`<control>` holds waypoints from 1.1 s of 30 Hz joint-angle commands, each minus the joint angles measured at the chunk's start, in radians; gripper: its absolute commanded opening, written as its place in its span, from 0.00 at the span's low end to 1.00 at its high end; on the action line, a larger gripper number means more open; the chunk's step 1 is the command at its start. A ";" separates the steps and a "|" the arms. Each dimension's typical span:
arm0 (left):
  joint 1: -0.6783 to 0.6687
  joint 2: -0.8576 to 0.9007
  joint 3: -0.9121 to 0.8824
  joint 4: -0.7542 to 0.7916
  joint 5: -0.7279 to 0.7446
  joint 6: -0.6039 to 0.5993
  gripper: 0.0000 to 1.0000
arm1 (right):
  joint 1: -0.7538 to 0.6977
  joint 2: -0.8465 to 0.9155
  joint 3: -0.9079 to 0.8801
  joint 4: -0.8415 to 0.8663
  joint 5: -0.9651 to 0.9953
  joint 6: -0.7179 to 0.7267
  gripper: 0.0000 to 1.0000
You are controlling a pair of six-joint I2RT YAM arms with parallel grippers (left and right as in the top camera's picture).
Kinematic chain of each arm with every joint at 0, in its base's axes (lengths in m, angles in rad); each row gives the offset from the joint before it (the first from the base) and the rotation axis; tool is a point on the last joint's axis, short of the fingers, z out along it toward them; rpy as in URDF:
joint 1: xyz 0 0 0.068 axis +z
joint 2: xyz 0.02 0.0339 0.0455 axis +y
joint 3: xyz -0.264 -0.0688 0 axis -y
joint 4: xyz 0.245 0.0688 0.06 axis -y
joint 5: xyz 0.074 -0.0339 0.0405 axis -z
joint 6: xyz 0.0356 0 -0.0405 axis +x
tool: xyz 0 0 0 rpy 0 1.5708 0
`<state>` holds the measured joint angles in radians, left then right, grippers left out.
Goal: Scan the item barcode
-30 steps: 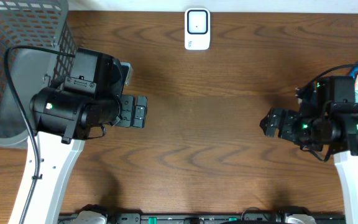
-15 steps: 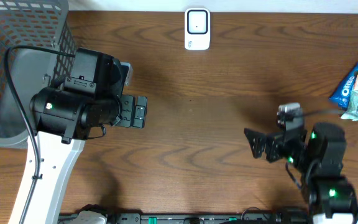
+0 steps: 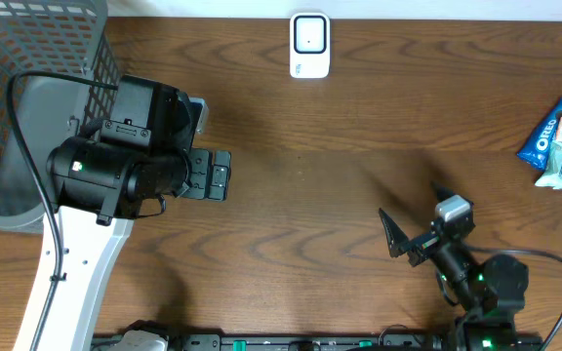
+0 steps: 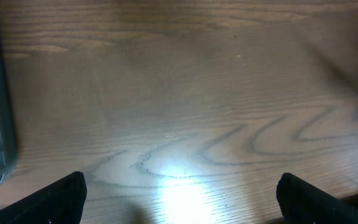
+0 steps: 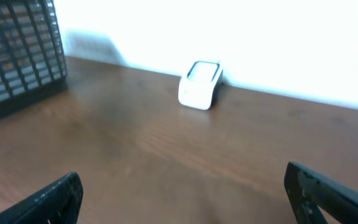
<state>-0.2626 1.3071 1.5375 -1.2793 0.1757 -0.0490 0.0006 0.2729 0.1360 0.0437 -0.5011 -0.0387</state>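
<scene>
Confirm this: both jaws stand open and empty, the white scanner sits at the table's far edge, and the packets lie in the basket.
Wrong. The packets lie on the table at its right edge, far from the basket, as the overhead view shows. The rest holds.

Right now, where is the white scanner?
Overhead, the white scanner sits centre at the far table edge, between the grey basket left and snack packets right.

A: Where is the worktop (image 3: 359, 185) open?
B: Across the whole middle of the frame, bare wood from side to side.
A: What stands in the way?
B: The mesh basket (image 3: 27, 58) upper left, the white scanner (image 3: 309, 44) top centre, snack packets (image 3: 557, 146) at the right edge.
</scene>
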 commanded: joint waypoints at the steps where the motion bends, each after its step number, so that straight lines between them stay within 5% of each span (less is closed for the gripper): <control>1: 0.005 0.002 0.009 -0.003 -0.012 -0.001 0.98 | 0.008 -0.047 -0.071 0.091 0.006 0.008 0.99; 11: 0.005 0.002 0.009 -0.003 -0.012 -0.001 0.98 | 0.008 -0.151 -0.131 0.179 0.109 0.023 0.99; 33: 0.005 0.002 0.009 -0.003 -0.012 -0.001 0.98 | -0.003 -0.268 -0.130 -0.122 0.467 0.082 0.99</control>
<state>-0.2626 1.3071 1.5375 -1.2793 0.1761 -0.0490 0.0002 0.0120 0.0071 -0.0669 -0.0998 0.0402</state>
